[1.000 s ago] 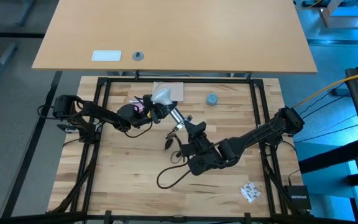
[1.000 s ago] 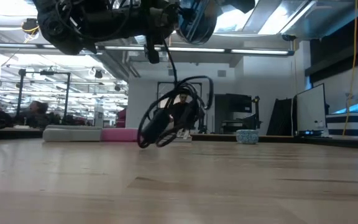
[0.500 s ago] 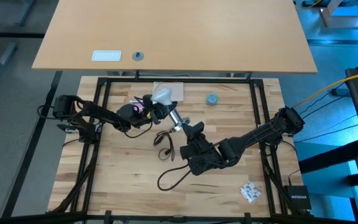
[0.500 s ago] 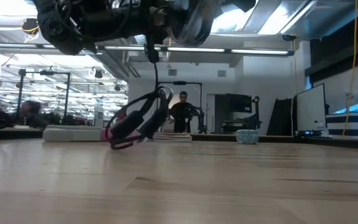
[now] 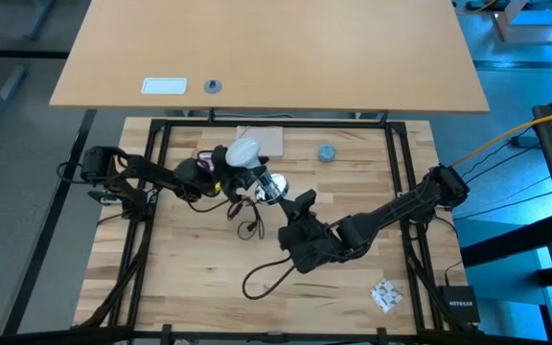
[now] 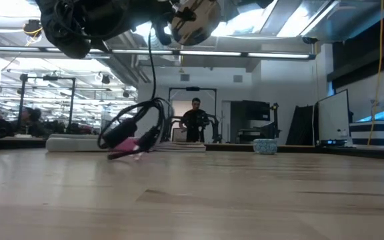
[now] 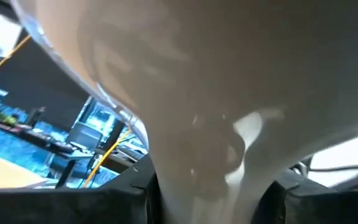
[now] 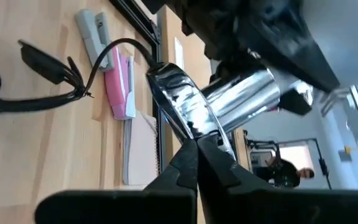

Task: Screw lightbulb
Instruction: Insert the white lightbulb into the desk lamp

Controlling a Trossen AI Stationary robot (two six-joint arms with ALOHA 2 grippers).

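While your left gripper (image 5: 226, 165) holds the lightbulb (image 5: 244, 151) mid-table | bulb axis runs right-and-near into the socket (image 5: 272, 187) | right gripper (image 5: 288, 201) clamps the socket rim | both arms meet there.

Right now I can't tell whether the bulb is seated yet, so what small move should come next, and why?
Probably a short twist of the bulb by the left gripper, with the right gripper holding steady. The left fingers hold the bulb, the right fingers pinch the rim of the silvery socket, and the two parts meet in mid-air. How far the base is threaded in cannot be seen.
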